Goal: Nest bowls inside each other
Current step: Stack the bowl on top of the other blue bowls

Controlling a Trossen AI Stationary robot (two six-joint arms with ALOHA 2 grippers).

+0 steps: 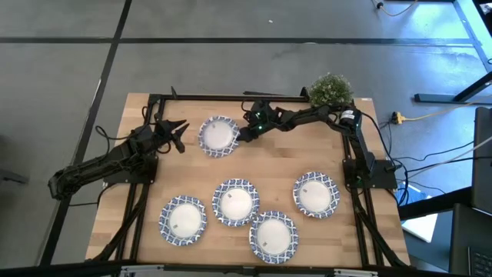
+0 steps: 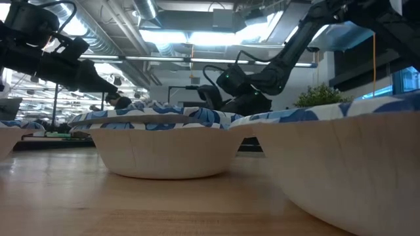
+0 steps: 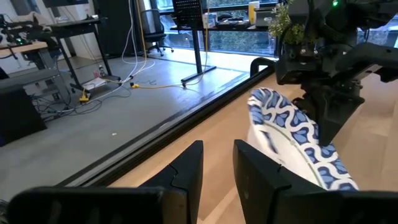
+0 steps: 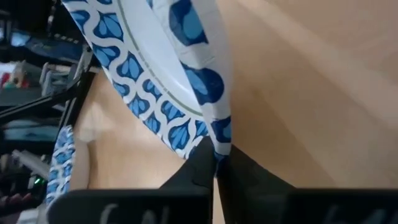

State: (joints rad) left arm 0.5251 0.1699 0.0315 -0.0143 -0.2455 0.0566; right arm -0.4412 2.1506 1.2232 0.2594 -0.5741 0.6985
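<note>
Pinched by the right gripper [image 1: 244, 135] at its rim: the far bowl [image 1: 218, 136], fingers closed together on the patterned edge nearest the right arm, as seen close up in the right wrist view [image 4: 214, 163]. Appears tipped up on that side in the left wrist view [image 3: 292, 140], so probably just lifted rather than flat on the table [image 1: 154, 108]. Reaching in from the far right corner past the potted plant [image 1: 330, 88], stretched long and low toward the middle of the far edge. Left gripper [image 1: 178, 132] just beside the same bowl on its opposite side, fingers apart, holding nothing, forearm angled back toward the left edge. Four more bowls close together toward the near side: the centre bowl [image 1: 235, 202] most directly below the held one, with neighbours at [image 1: 183, 220], [image 1: 272, 235] and [image 1: 316, 193]. Likely next: carry toward the near side, to the centre bowl, by the right arm, already gripping
</note>
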